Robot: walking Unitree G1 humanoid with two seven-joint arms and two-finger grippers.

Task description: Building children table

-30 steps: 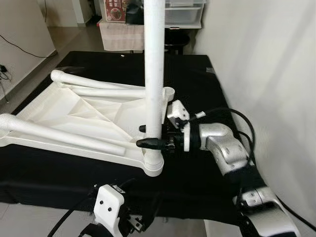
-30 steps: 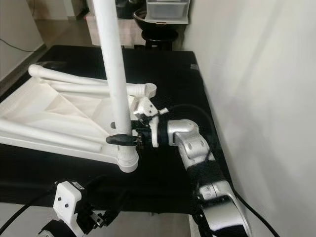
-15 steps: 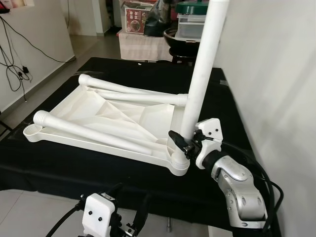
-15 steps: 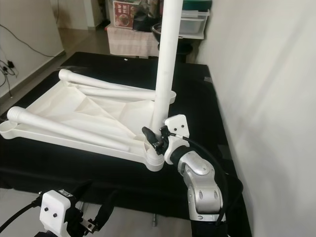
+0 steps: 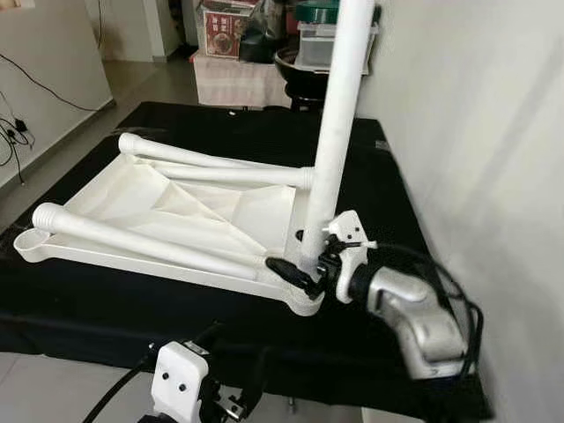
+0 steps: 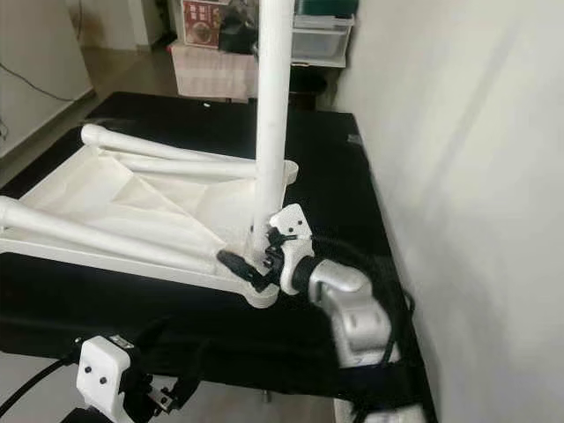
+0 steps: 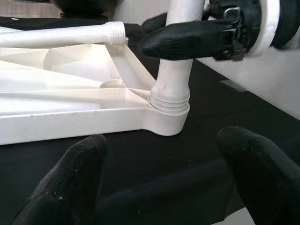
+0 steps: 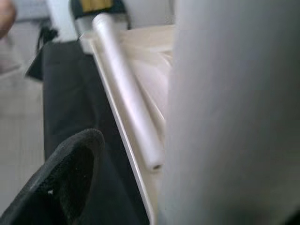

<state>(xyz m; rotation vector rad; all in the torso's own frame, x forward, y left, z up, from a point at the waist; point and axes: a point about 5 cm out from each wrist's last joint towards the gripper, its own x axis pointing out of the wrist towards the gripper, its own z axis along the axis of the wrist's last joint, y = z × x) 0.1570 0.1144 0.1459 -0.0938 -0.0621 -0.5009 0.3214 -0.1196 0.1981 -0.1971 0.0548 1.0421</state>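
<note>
A white plastic table top (image 5: 176, 198) lies upside down on a black-covered table (image 5: 379, 176). One white leg (image 5: 339, 115) stands nearly upright in the near right corner socket (image 7: 169, 110). My right gripper (image 5: 304, 256) is open around this leg just above the socket, with one black finger (image 6: 240, 267) across its front. Other white legs (image 5: 145, 240) lie flat across the top. My left gripper (image 7: 161, 187) hangs open above the table's near edge, facing the socket, with nothing between its fingers.
A white wall (image 5: 476, 132) runs close along the table's right side. Boxes and plastic containers (image 5: 229, 18) stand behind the table. Cables (image 5: 13, 132) trail over the floor at the left. The black cover (image 5: 88, 300) drops off at the near edge.
The view has shifted as the head moved. The upright leg leaned further right half a second ago and now stands straighter. My right gripper is open around it, lower, close to the socket.
</note>
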